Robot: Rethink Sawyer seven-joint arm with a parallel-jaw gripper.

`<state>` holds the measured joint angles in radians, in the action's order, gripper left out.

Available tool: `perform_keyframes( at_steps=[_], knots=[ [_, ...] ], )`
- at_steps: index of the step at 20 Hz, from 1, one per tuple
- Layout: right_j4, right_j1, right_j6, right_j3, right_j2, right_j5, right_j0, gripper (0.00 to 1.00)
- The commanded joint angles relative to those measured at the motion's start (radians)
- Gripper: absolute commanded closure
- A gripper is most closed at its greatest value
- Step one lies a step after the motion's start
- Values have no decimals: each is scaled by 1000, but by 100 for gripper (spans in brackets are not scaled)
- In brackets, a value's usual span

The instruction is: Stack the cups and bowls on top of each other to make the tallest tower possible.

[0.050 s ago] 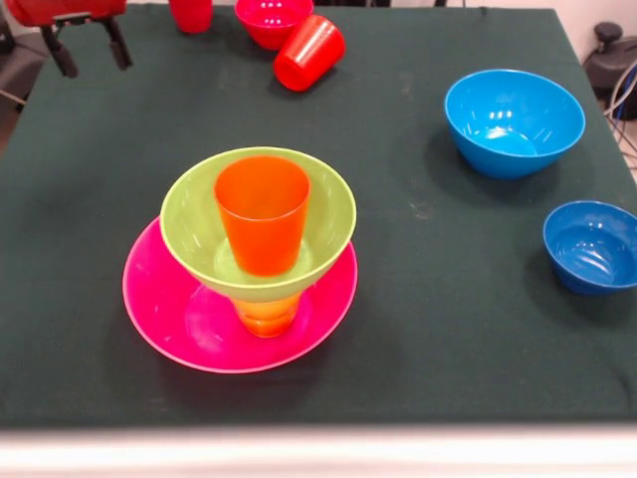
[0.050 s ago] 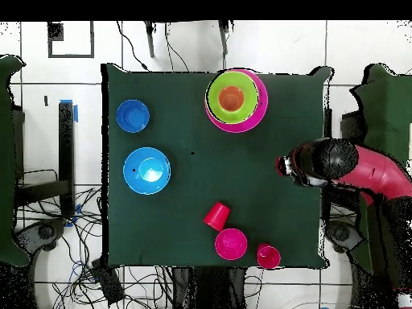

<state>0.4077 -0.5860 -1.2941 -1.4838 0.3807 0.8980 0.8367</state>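
Pink plate (image 1: 189,329) carries my tower (image 1: 261,239); at ten o'clock my gripper (image 1: 90,45) hangs, fingers apart

The pincer (image 1: 93,45) hangs near the middle of the left edge of the dark green surface (image 1: 418,329), with its two black fingers (image 1: 62,50) spread apart and nothing between them. Well away from it stand a red cup (image 1: 191,14) and a red bowl (image 1: 273,20), with another red cup (image 1: 310,52) tipped on its side. Well away from it is the tower (image 1: 249,269) (pink plate, yellow cup, green bowl, orange cup). Farthest off sit the two blue bowls (image 1: 514,121).
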Motion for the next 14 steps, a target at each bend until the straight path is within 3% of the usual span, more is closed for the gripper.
perform_keyframes(
  at_steps=[1,14],
  knots=[
    [-15,-11,-181,-109,-14,-89,-95,0],
    [-56,-52,-371,-179,-94,-162,-262,0]
  ],
)
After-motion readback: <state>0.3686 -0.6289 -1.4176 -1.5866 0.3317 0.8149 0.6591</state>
